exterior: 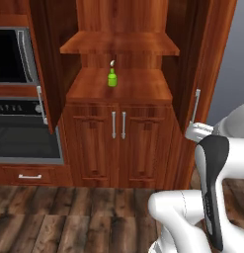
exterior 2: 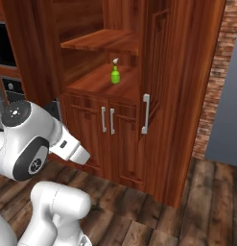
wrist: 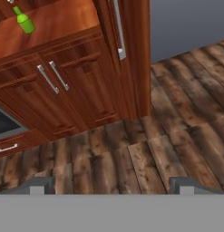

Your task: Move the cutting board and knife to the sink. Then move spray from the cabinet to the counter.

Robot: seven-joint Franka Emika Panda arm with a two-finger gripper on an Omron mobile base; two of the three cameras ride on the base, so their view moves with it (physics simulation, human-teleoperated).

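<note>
Left base view is showing the spray (exterior: 112, 77) standing upright on the cabinet (exterior: 118, 138) shelf, roughly mid-width and about midway between the front and back edges, under the upper shelf board. Nothing else is sitting on that shelf. Niche is standing open with the tall doors swung aside, so the bottle is reachable from the front.

Arm is folded low in front of the base, well apart from the bottle. Hand view is looking down at the plank floor (wrist: 145, 149), with the spray (wrist: 24, 21) showing in the top left corner, so the hand is pointing at the floor, not at the shelf. Gripper (wrist: 112, 185) is carrying nothing, fingers (wrist: 41, 185) standing wide apart, likely ready for the bottle body.

Judging by the setup, the robot is parked facing the cabinet for the spray part of the task; no sink or tabletop in sight here. Next move probably needs the hand raised and levelled toward the shelf, coming in under the upper shelf board without clipping it or tipping the narrow bottle.
</note>
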